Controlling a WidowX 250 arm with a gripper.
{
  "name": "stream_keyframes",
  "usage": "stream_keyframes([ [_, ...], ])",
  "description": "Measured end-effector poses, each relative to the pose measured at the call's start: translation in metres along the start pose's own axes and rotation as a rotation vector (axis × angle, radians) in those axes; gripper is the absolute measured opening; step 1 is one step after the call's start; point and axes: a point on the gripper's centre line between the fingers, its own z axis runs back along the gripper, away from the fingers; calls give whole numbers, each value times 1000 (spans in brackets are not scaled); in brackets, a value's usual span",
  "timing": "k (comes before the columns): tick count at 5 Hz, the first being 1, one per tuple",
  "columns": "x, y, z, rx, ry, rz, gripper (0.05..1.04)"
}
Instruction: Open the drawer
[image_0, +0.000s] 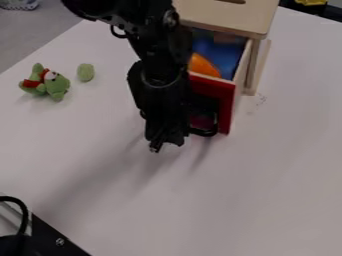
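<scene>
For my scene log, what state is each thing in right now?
Wooden drawer with red front: open, holding an orange item.
Pale wooden cabinet: standing, drawer out.
Green plush toy with red patches: resting on the table.
Black metal pincer: hanging near the drawer's front.

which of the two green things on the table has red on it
The green plush toy, farther left in the camera view: it has red patches, while the small green oval beside it is plain green.
</scene>
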Motion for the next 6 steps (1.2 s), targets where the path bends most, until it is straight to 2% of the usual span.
stream_keyframes([
  [1,-4,8,2,4,2,-2,148],
  [2,-11,13,1,10,32,-22,363],
  [3,-12,12,1,9,35,-48,682],
  [4,-12,10,3,9,36,-61,961],
  [5,-13,9,4,21,38,-90,999],
  [6,-13,1,20,2,32,-113,999],
])
